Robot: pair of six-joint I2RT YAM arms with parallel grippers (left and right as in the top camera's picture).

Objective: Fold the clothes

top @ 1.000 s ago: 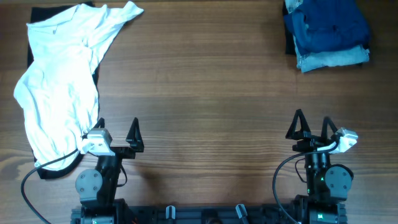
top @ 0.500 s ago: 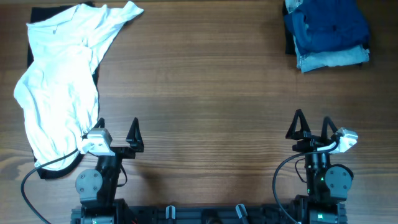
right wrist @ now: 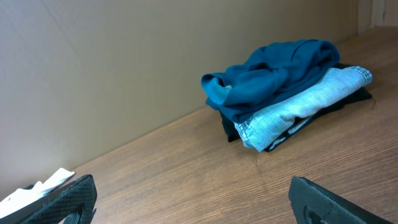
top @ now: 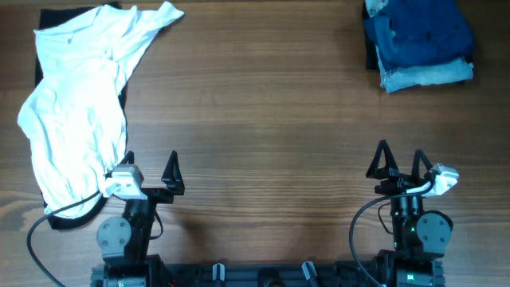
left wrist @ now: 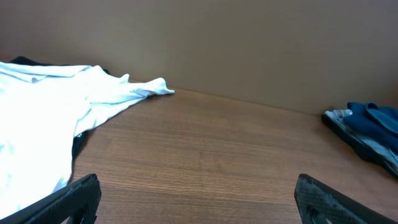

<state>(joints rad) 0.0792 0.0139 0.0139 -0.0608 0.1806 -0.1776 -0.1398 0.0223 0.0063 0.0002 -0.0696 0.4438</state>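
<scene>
Both arms crouch folded low; left end effector (top: 150, 166) and right end effector (top: 401, 158) gape wide, empty (fingers aimed forward). The white T-shirt (top: 76, 104) lies lengthwise near-to-far, leaning right.

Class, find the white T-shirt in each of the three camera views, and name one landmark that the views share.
Overhead: white T-shirt at the far left, crumpled.
Left wrist: the T-shirt fills the left side.
Right wrist: only a white tip at the bottom left edge, likely its sleeve.
Shared landmark: the folded blue pile, in all three views.
</scene>
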